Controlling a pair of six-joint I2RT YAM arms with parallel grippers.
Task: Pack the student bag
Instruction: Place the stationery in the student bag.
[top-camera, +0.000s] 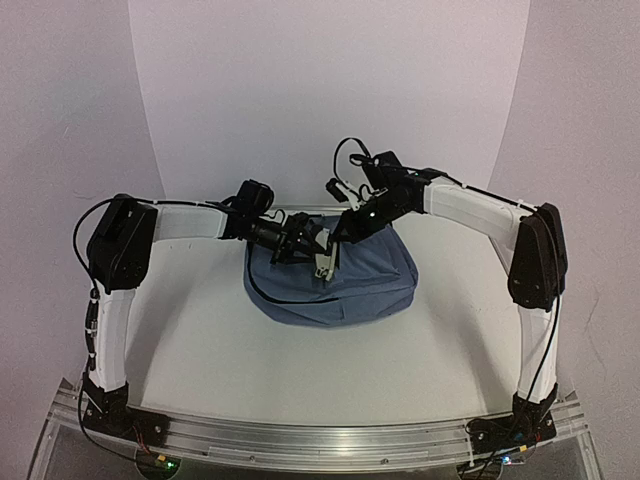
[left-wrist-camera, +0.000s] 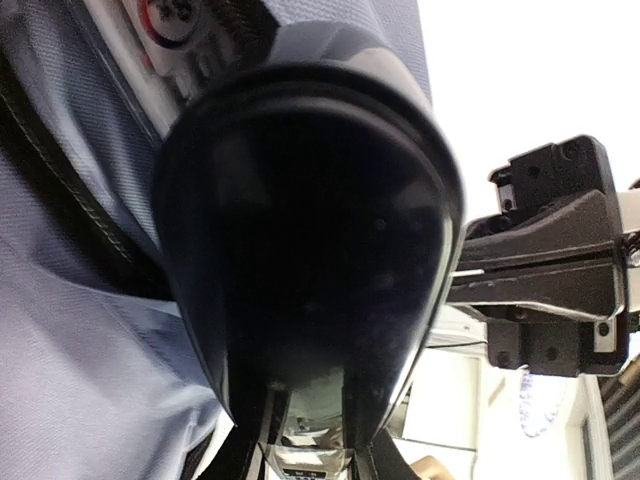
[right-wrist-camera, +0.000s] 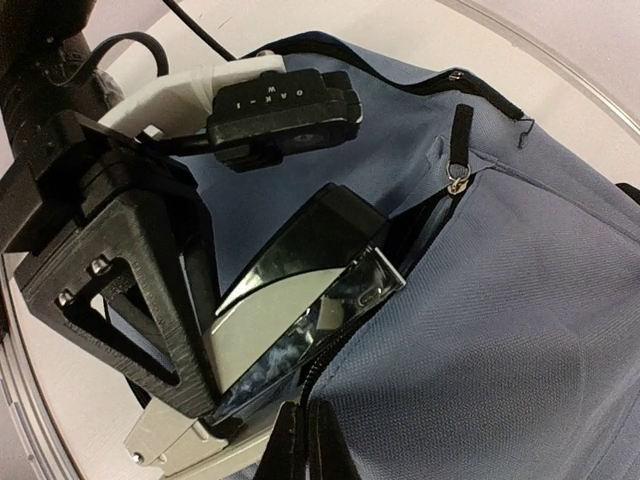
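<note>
The student bag (top-camera: 350, 290), soft slate-blue fabric, lies in the middle of the table with its black zipper open along the top. My left gripper (top-camera: 318, 250) is shut on a black and light grey stapler with a metal end, holding it slanted at the mouth of the bag (right-wrist-camera: 480, 330). In the left wrist view this stapler (left-wrist-camera: 310, 230) fills most of the frame between my fingers (left-wrist-camera: 250, 455). My right gripper (right-wrist-camera: 305, 445) is shut on the bag's zipper edge, just below the stapler. The bag's inside is hidden.
A zipper pull (right-wrist-camera: 458, 180) hangs at the far end of the opening. The two arms meet close together over the bag's back edge. White table (top-camera: 200, 340) surrounds the bag; a metal rail (top-camera: 320, 435) runs along the near edge.
</note>
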